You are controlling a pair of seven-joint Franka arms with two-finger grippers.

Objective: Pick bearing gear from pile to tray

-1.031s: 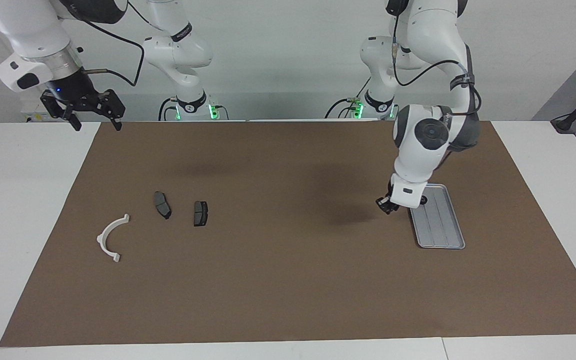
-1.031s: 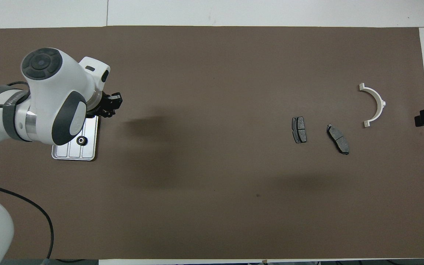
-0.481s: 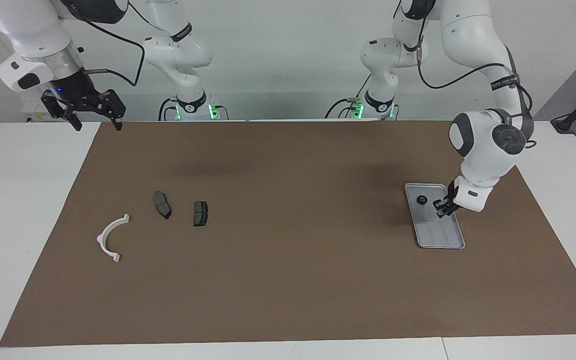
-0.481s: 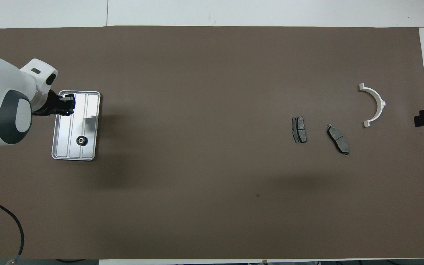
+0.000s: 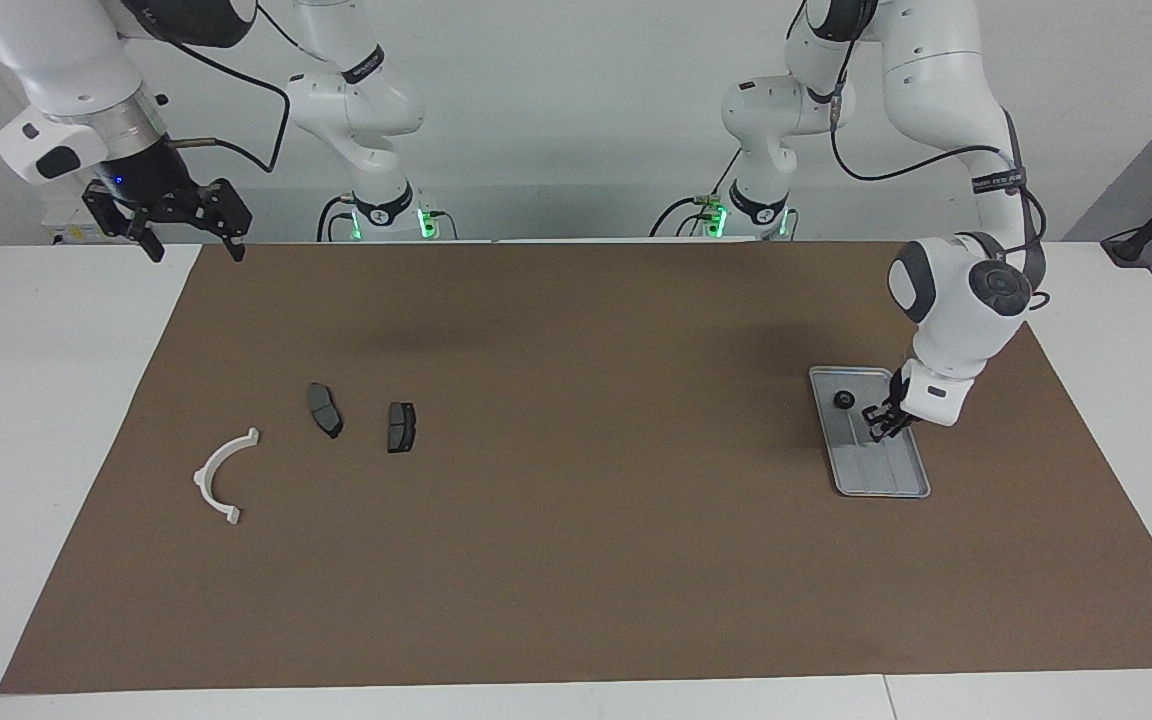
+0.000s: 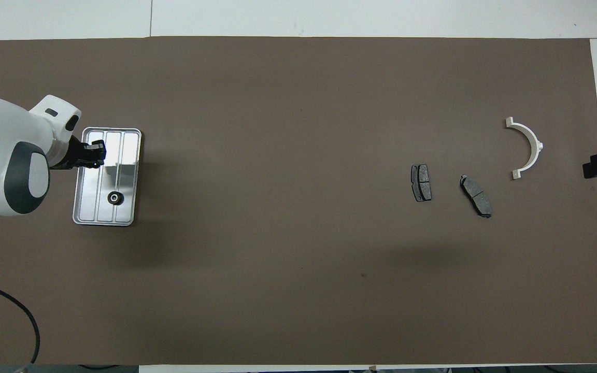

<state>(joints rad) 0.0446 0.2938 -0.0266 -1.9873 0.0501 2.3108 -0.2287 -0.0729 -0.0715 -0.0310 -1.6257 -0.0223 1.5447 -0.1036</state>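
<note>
White walls stand at the robots' end of my desk (image 5: 56,420), and a broad brown mat (image 5: 576,560) covers most of its top.

On the mat, toward my left arm's end, lies the tray (image 5: 904,487) (image 6: 87,217): shallow, rectangular, silver-grey metal with rounded corners, a raised rim and faint lengthwise ridges. One thing sits in it, the bearing gear (image 5: 844,400) (image 6: 115,197), a small round black piece with a pale centre, resting in the part of the tray nearer to the robots.

My left jaws (image 5: 878,424) (image 6: 95,157) hang low over the tray, about its middle, partly closed, most likely on something I cannot make out. The bearing gear lies apart from them on the tray floor, toward the rim nearer to the robots; I cannot tell whether my fingertips touch the metal.

My right jaws (image 5: 188,235) wait up in the air over the mat's corner at my right arm's end, spread wide and empty.

What remains of the pile lies toward my right arm's end of the mat, well apart from the tray: a white half-ring bracket (image 5: 221,475) (image 6: 527,146) of smooth plastic, and two brake pads (image 5: 325,409) (image 6: 475,195), flat, dark grey and matt, lying just apart from each other.
</note>
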